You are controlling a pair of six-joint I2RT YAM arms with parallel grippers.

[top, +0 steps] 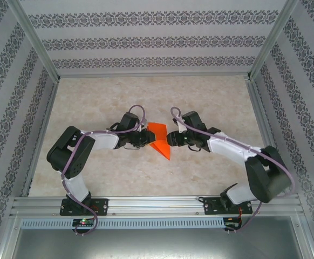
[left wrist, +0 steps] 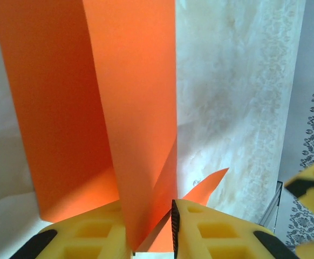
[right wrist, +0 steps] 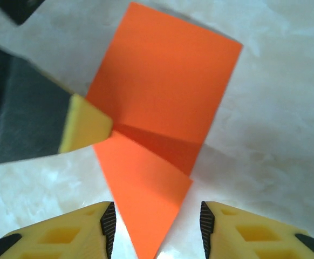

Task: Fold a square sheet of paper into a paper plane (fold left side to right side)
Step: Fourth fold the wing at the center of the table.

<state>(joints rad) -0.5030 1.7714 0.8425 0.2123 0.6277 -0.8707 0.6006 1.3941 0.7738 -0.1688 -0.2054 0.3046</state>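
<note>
Square sheet of paper (top: 159, 139), folded to a pointed wedge, lies on the bench (top: 211, 97) at frame centre. Left gripper (left wrist: 149, 226) stands narrowly parted astride a raised flap. Right gripper (right wrist: 157, 218) is open and holds nothing, the wedge tip between its jaws.

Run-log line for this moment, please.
orange paper sheet: partly folded, pointed | left tool: astride raised flap | right tool: open, sheet tip between

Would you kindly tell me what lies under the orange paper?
The pale marbled table shows around the orange paper; whatever lies directly beneath its flat part is covered.
</note>
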